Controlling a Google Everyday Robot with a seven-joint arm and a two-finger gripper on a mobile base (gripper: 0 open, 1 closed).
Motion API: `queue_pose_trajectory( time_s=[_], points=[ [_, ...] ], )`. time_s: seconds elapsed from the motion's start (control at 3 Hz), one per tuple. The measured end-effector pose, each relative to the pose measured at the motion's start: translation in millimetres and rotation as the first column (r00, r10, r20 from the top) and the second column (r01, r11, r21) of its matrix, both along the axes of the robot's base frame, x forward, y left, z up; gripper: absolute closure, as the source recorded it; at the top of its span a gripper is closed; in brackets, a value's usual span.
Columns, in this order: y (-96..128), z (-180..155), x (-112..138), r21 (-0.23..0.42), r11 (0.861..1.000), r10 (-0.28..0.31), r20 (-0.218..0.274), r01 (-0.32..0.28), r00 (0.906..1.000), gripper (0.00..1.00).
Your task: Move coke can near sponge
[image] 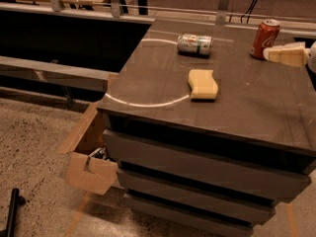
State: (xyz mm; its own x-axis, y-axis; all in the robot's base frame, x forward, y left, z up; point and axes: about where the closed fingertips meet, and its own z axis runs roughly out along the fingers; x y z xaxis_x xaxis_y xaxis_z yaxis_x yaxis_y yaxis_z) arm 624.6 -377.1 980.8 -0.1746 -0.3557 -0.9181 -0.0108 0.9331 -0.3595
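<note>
- In the camera view, the coke can (264,33) stood upright near the far right corner of the dark surface (256,107), which topped a cabinet of drawers (197,169).
- The sponge (203,84) lay flat nearer the middle of the surface, well apart from the coke can and closer to the front edge.
- A silver-and-green can (194,44) lay on its side toward the far edge, slightly left of the sponge and farther left of the coke can, touching neither.
- The hand (270,54) reached in from the right edge of the view, a pale wedge with its tip at the lower right side of the coke can.
- The tip overlapped the can in this view, but I could not tell whether they were in contact or just beside each other.
- Whether the hand was apart or together could not be told, since it read as one pale shape.
- A thin white arc (148,102) curved across the left part of the surface, and an open cardboard box (91,169) sat on the floor beside the cabinet.
- Judged from this layout, the task was in its early part, with the approach to the can about complete.
- No secure hold showed, and the can sat on the surface, not lifted.
- What was left, by my reading: closing on the can, raising it, carrying it across toward the sponge, and setting it down upright just beside it without knocking the other can.
</note>
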Motion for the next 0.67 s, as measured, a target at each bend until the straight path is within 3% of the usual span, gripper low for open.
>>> queue_pose_trajectory(
  time_s=[0.33, 0.67],
  points=[
    [-7.3, 1.5, 25.3, 0.044, 0.999, -0.009, 0.027, 0.008, 0.9996, 0.0],
    [-18.9, -10.2, 43.5, 0.096, 0.995, -0.017, 0.018, 0.015, 0.9997, 0.0]
  ],
)
